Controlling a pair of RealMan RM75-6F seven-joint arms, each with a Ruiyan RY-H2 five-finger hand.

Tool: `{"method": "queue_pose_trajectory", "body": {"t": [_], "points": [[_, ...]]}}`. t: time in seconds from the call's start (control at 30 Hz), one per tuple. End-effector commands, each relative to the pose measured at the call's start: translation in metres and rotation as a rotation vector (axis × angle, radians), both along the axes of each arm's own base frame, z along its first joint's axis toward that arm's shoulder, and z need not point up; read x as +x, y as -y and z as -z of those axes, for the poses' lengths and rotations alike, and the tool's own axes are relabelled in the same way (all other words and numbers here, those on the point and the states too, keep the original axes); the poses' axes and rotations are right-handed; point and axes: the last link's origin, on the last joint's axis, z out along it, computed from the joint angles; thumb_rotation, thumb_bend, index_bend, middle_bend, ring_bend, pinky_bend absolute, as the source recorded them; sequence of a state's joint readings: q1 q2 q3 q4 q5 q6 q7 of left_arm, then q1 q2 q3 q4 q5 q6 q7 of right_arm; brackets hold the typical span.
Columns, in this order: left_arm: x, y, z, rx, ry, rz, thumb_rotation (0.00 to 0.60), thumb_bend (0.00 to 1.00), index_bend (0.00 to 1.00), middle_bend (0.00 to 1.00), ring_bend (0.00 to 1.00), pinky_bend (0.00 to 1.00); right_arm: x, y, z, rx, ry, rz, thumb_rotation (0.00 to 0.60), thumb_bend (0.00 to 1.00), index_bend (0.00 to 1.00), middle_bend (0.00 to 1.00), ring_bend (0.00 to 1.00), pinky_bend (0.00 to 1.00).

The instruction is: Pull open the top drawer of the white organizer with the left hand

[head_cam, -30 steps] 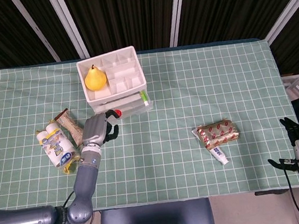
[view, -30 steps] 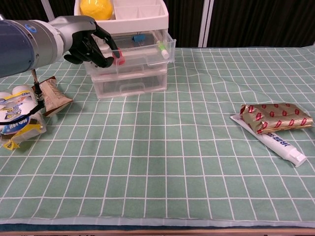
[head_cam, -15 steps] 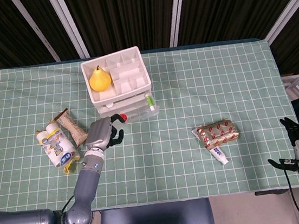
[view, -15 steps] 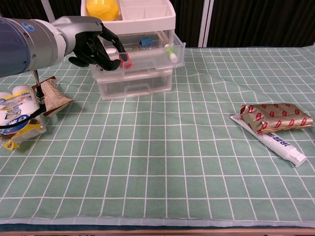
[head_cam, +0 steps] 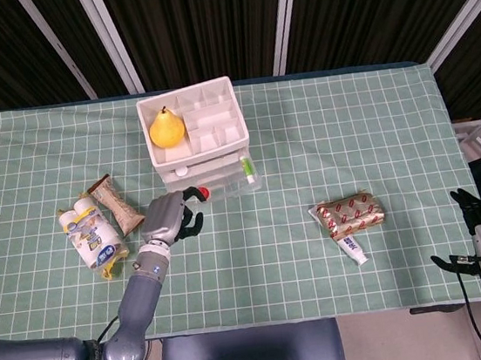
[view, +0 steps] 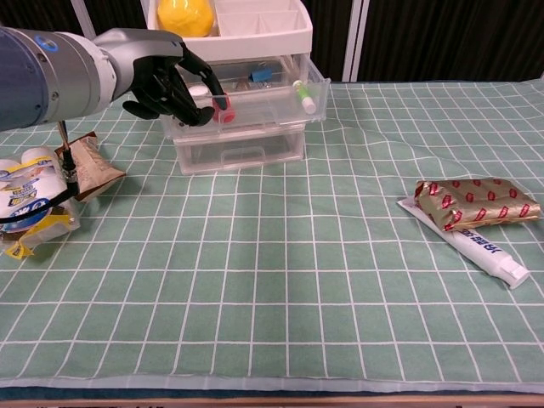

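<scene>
The white organizer (head_cam: 209, 135) (view: 255, 30) stands at the back middle of the green checked cloth, with a yellow pear (head_cam: 166, 129) (view: 180, 15) in its top tray. Its clear top drawer (head_cam: 228, 184) (view: 268, 100) is pulled partway out toward me. Inside lie a green-capped tube (head_cam: 245, 169) (view: 303, 93) and small items. My left hand (head_cam: 170, 217) (view: 166, 76) grips the drawer's front edge at its left end, fingers curled over the rim beside a small red piece (view: 223, 110). My right hand (head_cam: 480, 238) hangs off the table's right front corner, holding nothing.
Snack packs and a brown wrapper (head_cam: 96, 222) (view: 51, 183) lie left of my left arm. A gold and red packet (head_cam: 350, 212) (view: 476, 204) sits on a toothpaste tube (head_cam: 352, 248) (view: 489, 251) at the right. The lower drawer (view: 242, 146) is closed.
The top drawer has come further out with my left hand pulling it. The whole organizer has slid to the right and slightly toward me. The right hand has not moved.
</scene>
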State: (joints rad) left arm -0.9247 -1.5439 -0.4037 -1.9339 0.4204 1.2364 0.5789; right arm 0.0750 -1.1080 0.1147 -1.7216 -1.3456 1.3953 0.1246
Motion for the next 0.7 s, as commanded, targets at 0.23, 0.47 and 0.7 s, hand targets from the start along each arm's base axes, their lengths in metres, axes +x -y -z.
{"method": "queue_pose_trajectory", "body": {"t": [0.23,0.47,0.7], "points": [[0.005,0.007,0.0,-0.028,0.008,0.011,0.6,0.48,0.4,1.0,1.0,1.0,0.0,0.0,0.0,0.0,0.001,0.0,0.6,0.09,0.0,0.0,0.0,0.23],[0.007,0.011,-0.003,-0.033,0.015,0.024,0.6,0.43,0.39,1.0,1.0,1.0,0.0,0.0,0.0,0.0,0.001,0.0,0.6,0.09,0.0,0.0,0.0,0.23],[0.008,0.018,-0.005,-0.05,0.009,0.04,0.6,0.41,0.37,1.0,1.0,1.0,0.0,0.0,0.0,0.0,0.002,-0.001,0.6,0.09,0.0,0.0,0.0,0.23]]}}
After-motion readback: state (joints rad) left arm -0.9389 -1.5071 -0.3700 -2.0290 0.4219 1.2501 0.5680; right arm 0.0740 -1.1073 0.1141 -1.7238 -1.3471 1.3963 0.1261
